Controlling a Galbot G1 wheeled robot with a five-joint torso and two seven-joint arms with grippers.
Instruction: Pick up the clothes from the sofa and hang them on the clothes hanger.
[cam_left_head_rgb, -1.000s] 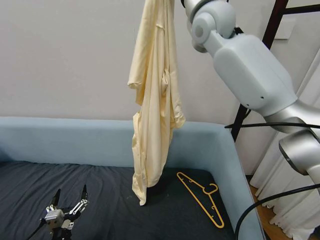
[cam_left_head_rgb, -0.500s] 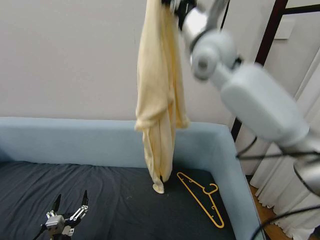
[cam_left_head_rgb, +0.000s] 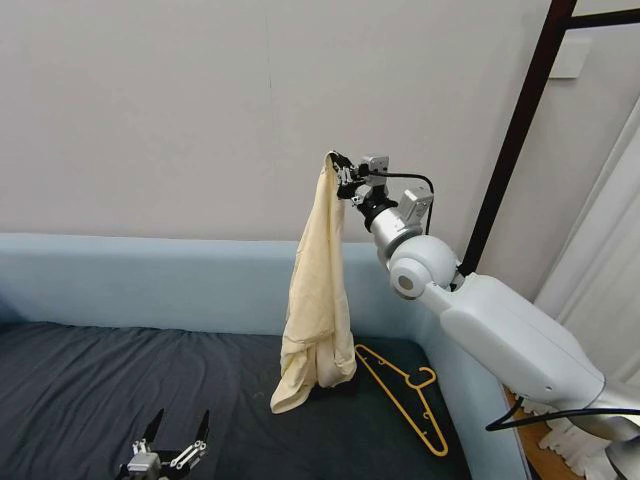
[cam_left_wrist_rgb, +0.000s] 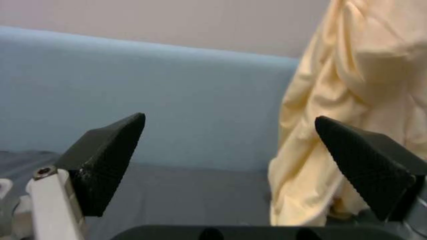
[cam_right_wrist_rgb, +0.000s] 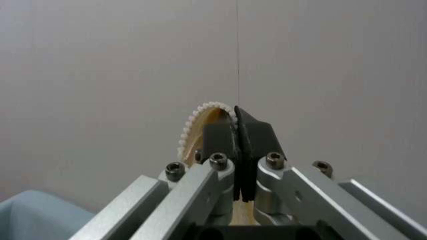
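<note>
- Right gripper (cam_left_head_rgb: 345, 178) clenched on the top of the yellow garment (cam_left_head_rgb: 320, 290), raised by the far wall; hem down at the sofa (cam_left_head_rgb: 150, 280) seat.
- Yellow hanger (cam_left_head_rgb: 405, 395) lies on the seat, just right of the garment.
- Left gripper (cam_left_head_rgb: 180, 435) released, low over the near seat.

Right gripper (cam_left_head_rgb: 342, 172) has come almost straight down — yellow garment (cam_left_head_rgb: 320, 290) carried along; left gripper (cam_left_head_rgb: 181, 420) lower.
</note>
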